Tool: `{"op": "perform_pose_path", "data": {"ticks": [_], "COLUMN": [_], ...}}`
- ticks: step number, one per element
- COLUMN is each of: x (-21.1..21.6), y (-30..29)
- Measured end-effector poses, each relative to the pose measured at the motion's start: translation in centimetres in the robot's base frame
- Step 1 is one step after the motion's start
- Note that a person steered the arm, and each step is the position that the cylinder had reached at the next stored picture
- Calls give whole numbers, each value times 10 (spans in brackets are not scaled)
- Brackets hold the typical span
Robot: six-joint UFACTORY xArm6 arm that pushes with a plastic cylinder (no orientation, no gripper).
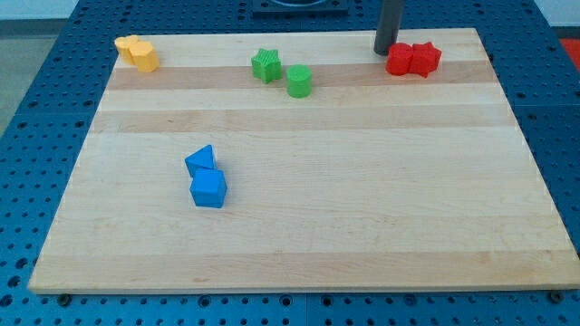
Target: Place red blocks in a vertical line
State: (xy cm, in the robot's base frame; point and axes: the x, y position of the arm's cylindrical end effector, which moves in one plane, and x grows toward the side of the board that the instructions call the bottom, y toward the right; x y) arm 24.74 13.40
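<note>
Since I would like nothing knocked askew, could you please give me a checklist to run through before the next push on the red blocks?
1. My tip visible: ok, at the view's top right.
2. Tip beside the red blocks: ok, just on their left; contact cannot tell.
3. Red blocks in a vertical line: not ok, they sit side by side, touching.
4. Room below the reds: ok, bare board.
5. Green blocks out of the way: ok, well to the left.
6. Reds clear of the board's top edge: ok, though close.
</note>
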Motion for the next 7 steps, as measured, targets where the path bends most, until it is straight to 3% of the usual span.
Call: {"op": "perform_pose_path", "data": {"ticks": [5,7], "x": [40,80], "y": [12,11]}}
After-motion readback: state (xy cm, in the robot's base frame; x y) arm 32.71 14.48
